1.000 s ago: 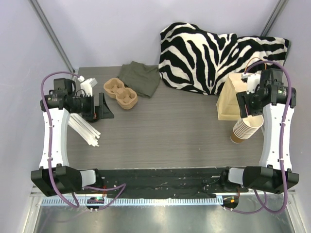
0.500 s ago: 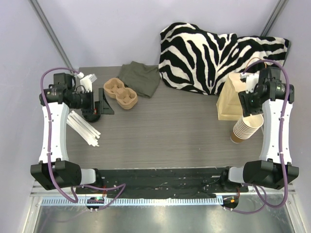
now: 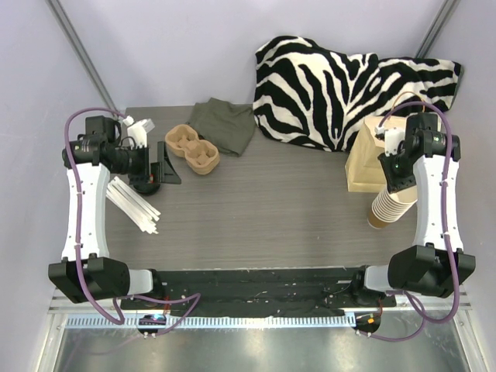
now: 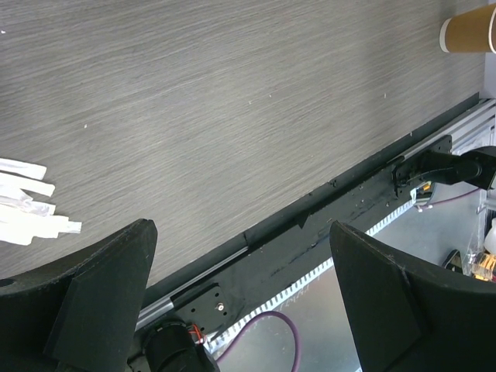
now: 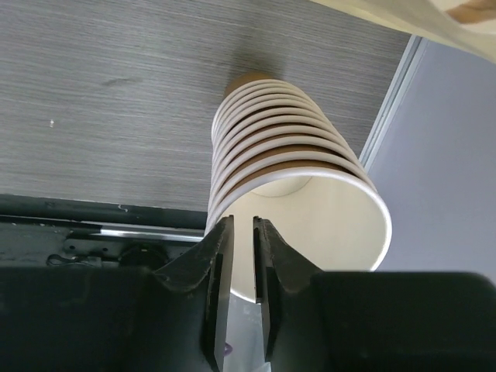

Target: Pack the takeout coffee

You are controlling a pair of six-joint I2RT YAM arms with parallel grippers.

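A tall stack of brown paper cups stands tilted at the table's right edge; no separate takeout coffee is in view. My right gripper hangs over the stack's top. In the right wrist view its jaws stand only a narrow gap apart at the near left rim of the top cup, one finger on each side of the wall. Whether they touch it I cannot tell. My left gripper is wide open and empty at the far left. The stack's base shows in the left wrist view.
A tan paper bag stands just behind the cup stack. A pulp cup carrier and a green cloth lie at the back left, a zebra-print cloth at the back right. White wrapped straws lie under the left arm.
The right gripper's jaws have narrowed from wide to a thin gap and its wrist has shifted slightly left over the stack. The left arm shifted a little, then held still.
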